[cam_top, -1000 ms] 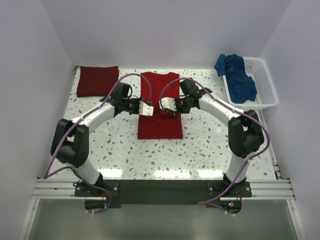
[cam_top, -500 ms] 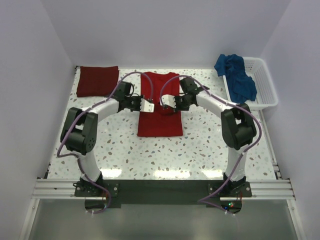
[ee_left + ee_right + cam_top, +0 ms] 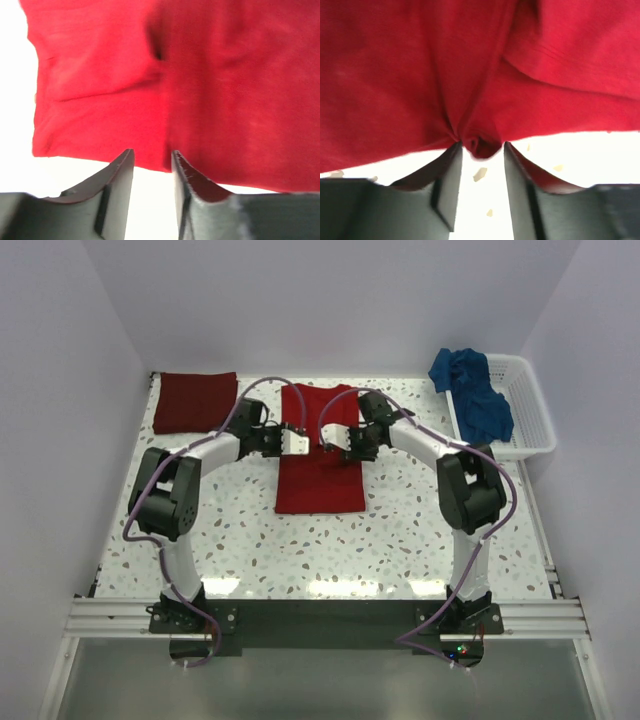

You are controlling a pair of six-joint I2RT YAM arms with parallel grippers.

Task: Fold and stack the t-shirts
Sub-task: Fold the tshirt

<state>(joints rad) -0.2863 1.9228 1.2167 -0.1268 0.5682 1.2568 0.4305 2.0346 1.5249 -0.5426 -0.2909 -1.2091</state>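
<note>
The bright red t-shirt [image 3: 318,475] lies as a long folded strip mid-table. My left gripper [image 3: 297,441] is at its left edge near the top. Its jaws are opening with the cloth edge [image 3: 150,159] at the fingertips. My right gripper [image 3: 343,446] is at the right edge opposite, its jaws opening at a puckered bunch of red cloth [image 3: 481,146]. The maroon t-shirt [image 3: 195,401] lies folded at the back left. The blue t-shirt [image 3: 472,390] is crumpled in and over the basket.
A white lattice basket [image 3: 527,412] stands at the back right against the wall. White walls close in the speckled table [image 3: 400,530] on three sides. Both arms arch in from the near edge.
Both grippers have moved a little toward the back along the red shirt's sides, and both have come down. The shirt's outline looks the same.
</note>
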